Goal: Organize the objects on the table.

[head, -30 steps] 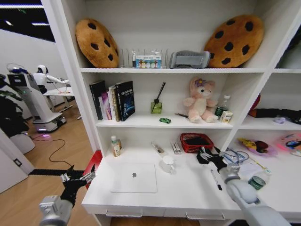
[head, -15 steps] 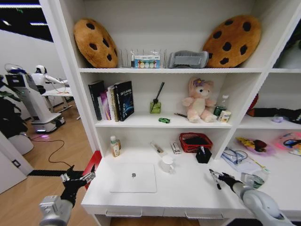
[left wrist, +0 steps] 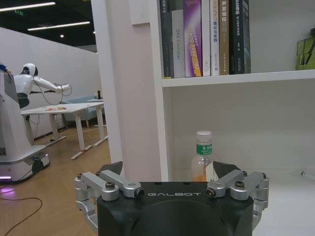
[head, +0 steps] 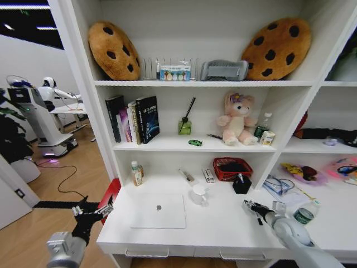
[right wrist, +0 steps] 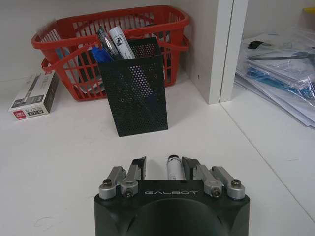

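Since half a second ago my right gripper (right wrist: 164, 167) has edged left along the table (head: 223, 223). It spreads open around a pen (right wrist: 173, 169), not clamped. Left gripper (head: 92, 211) hangs open off the table's left end.

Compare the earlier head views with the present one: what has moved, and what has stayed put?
The right gripper drew back from the black mesh pen holder toward the desk's front, now lowered around a pen lying there, jaws open. The left gripper, laptop and red basket stayed put.
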`<state>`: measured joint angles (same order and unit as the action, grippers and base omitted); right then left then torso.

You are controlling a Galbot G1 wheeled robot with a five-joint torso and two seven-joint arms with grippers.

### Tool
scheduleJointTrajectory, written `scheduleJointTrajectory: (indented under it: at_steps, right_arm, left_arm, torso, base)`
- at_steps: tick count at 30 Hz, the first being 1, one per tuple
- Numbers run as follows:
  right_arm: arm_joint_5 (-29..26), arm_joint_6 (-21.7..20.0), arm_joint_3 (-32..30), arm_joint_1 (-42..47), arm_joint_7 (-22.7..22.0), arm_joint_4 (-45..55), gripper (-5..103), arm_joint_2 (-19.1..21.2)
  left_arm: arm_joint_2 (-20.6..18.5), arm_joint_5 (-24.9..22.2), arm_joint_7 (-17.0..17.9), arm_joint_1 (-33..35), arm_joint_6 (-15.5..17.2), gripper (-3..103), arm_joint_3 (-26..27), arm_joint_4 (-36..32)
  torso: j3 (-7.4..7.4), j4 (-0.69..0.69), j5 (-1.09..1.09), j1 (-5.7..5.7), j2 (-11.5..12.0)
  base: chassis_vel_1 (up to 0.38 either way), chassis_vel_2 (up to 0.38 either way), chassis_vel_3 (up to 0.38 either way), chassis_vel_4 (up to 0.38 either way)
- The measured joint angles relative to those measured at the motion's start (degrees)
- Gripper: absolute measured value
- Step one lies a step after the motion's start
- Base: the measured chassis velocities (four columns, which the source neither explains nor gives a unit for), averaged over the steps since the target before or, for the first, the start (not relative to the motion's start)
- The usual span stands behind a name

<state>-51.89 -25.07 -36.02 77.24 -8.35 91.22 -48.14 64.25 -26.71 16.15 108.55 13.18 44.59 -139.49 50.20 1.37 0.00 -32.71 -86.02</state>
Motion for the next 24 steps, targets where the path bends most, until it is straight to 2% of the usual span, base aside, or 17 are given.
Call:
scheduleJointTrajectory:
  at_steps: [2, 5, 7, 8, 11, 18, 21, 23, 24]
  right_arm:
    - [0.0, 0.0, 0.0, 0.0, 0.0, 0.2, 34, 0.0]
    - [0.0, 0.0, -0.1, 0.2, 0.0, 0.3, 29, -0.1]
    - [0.0, 0.0, -0.5, 0.4, 0.2, 0.4, 18, -0.1]
    - [0.0, 0.0, -0.5, 0.4, 0.2, 0.4, 18, -0.1]
    - [0.0, 0.0, -1.1, 0.6, 0.5, 0.7, 3, 0.1]
    - [-0.6, -0.3, -3.0, 1.2, 1.4, 4.4, 0, 0.3]
    - [0.5, 0.5, -3.0, 1.6, 3.2, 4.6, -1, 0.3]
    - [0.4, 1.8, -3.1, 2.9, 4.8, 6.8, 9, 0.0]
    - [0.4, 1.8, -3.1, 2.9, 4.8, 6.8, 9, 0.0]
  left_arm:
    - [0.0, 0.0, 0.0, 0.0, 0.0, 100, 0.0, 0.0]
    - [0.0, 0.0, 0.0, 0.0, 0.0, 100, 0.0, 0.0]
    - [0.0, 0.0, 0.0, 0.0, 0.0, 100, 0.0, 0.0]
    - [0.0, 0.0, 0.0, 0.0, 0.0, 100, 0.0, 0.0]
    - [0.0, 0.0, 0.0, 0.0, 0.0, 100, 0.0, 0.0]
    - [0.0, 0.0, 0.0, 0.0, 0.0, 100, 0.0, 0.0]
    - [0.0, 0.0, 0.0, 0.0, 0.0, 100, 0.0, 0.0]
    - [0.0, 0.0, 0.0, 0.0, 0.0, 100, 0.0, 0.0]
    - [0.0, 0.0, 0.0, 0.0, 0.0, 100, 0.0, 0.0]
  torso:
    - [0.00, 0.00, 0.00, 0.00, 0.0]
    - [0.00, 0.00, 0.00, 0.00, 0.0]
    - [0.00, 0.00, 0.00, 0.00, 0.0]
    - [0.00, 0.00, 0.00, 0.00, 0.0]
    - [0.00, 0.01, 0.01, 0.00, 0.0]
    - [0.00, -0.01, -0.02, 0.00, 0.0]
    - [0.00, -0.01, -0.01, 0.00, 0.0]
    - [0.00, 0.00, -0.01, 0.00, 0.0]
    - [0.00, 0.00, -0.01, 0.00, 0.0]
  base:
    - [0.000, 0.000, 0.000, 0.000]
    - [0.000, 0.000, 0.000, 0.000]
    - [0.000, 0.000, 0.000, 0.000]
    - [0.000, 0.000, 0.000, 0.000]
    - [0.000, 0.000, 0.000, 0.000]
    - [0.000, 0.000, 0.000, 0.000]
    - [0.000, 0.000, 0.000, 0.000]
    - [0.000, 0.000, 0.000, 0.000]
    - [0.000, 0.000, 0.000, 0.000]
